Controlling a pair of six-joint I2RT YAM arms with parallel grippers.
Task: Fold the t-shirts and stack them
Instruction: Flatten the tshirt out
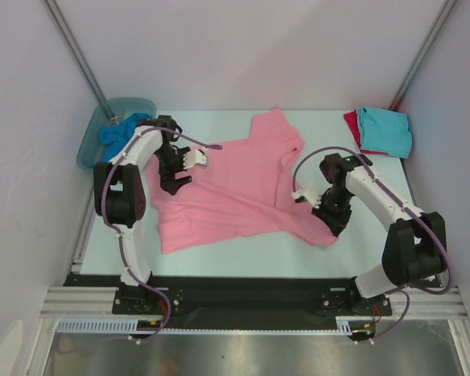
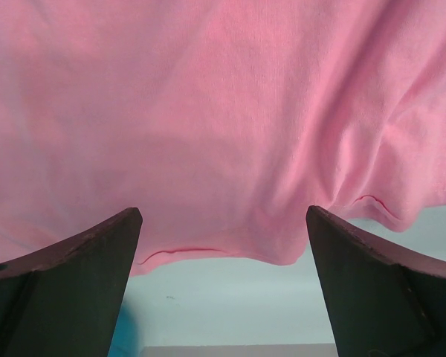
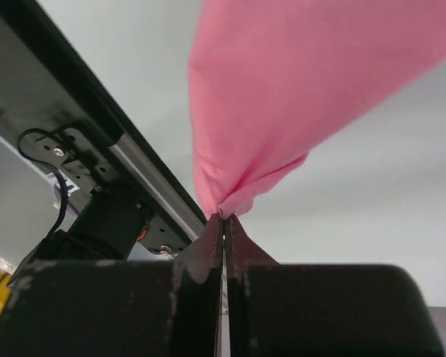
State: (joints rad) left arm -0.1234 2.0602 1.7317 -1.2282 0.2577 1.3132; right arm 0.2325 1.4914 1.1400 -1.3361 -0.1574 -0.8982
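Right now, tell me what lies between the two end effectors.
Only the light pink t-shirt. In the top external view its cloth covers the table from the open left end effector to the right end effector, which is pinching a bunched corner.

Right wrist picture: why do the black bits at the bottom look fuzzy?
Right wrist: the shut jaws sit very close to the lens, so they blur; the pink t-shirt they pinch looks sharper. Top external: even light, everything crisp.

I can pass over bare counter (image 1: 243, 262) at 6 o'clock; tub (image 1: 90, 146) blocks 10, turquoise tee (image 1: 387, 130) 2, pink tee (image 1: 227, 192) the middle
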